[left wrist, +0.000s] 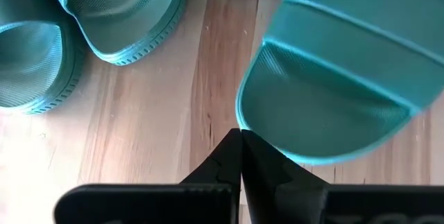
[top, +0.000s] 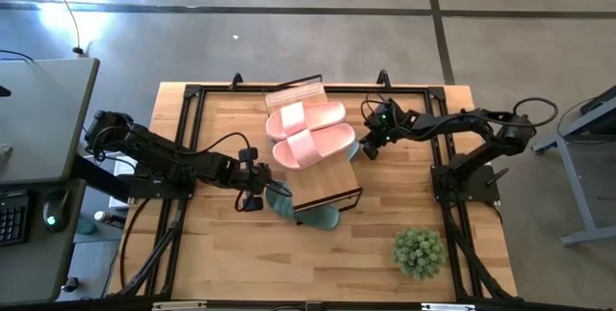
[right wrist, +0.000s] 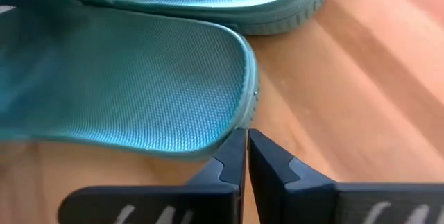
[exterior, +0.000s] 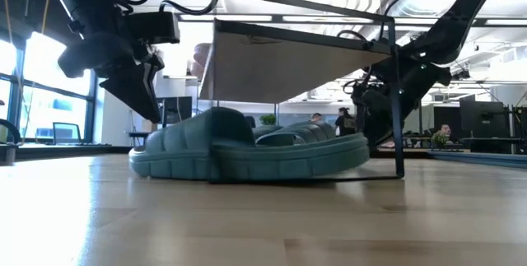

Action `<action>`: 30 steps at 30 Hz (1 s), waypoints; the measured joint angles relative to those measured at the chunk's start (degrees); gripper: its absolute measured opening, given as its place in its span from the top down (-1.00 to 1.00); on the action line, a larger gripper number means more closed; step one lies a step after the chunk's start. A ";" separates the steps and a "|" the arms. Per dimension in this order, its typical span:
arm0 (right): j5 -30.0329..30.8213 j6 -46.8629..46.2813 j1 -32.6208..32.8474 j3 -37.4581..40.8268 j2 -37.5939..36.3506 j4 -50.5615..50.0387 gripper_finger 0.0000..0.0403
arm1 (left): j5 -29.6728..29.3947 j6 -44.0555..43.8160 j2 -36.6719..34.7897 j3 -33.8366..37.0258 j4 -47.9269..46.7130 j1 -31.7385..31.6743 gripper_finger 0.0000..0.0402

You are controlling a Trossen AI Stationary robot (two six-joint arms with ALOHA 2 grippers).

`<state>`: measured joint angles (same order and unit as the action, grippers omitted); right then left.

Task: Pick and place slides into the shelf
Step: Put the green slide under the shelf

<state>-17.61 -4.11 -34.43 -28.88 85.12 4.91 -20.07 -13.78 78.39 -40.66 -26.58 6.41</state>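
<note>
nearest the camera in the low view, a sage-green slide [exterior: 247,152] lies sole-down on the tabletop [exterior: 263,217] under the front edge of the shelf [exterior: 288,64], with at least one more green slide behind it. from above, its rounded end [top: 318,219] sticks out past the shelf's near end, and its long axis seems to run roughly across the shelf, though most of it is hidden by the plank.

the slides look like soft, light moulded rubber with a textured footbed. they should flex rather than break, and a pinch on the thin side wall or across the wide ribbed strap would likely hold better than one on the thick sole.

the left hand [top: 252,195] sits just beside that protruding slide, on the shelf's left side. its wrist view shows the fingers [left wrist: 232,161] pressed together with nothing between them, their tips at the rim of a green slide [left wrist: 340,92].

farther back, two pale pink slides [top: 306,133] lie side by side on the shelf's plank top, their long axes crossing the shelf.

the right hand [top: 370,143] is at the shelf's far right side, its fingers [right wrist: 239,158] likewise closed and empty, just beside the edge of a green slide [right wrist: 118,85] on the tabletop.
</note>
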 joint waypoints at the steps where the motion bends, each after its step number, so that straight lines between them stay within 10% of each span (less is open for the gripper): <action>1: -0.43 -0.22 0.27 0.00 0.00 -0.08 0.95 | -0.03 0.00 0.00 0.00 -0.03 0.00 1.00; 30: -1.32 -8.46 9.96 0.04 0.02 -3.06 0.95 | -0.69 -4.85 0.00 0.00 -9.64 0.01 1.00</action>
<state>-18.93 -12.56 -24.47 -28.84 85.14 1.85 -20.76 -18.63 78.39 -40.66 -36.22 6.42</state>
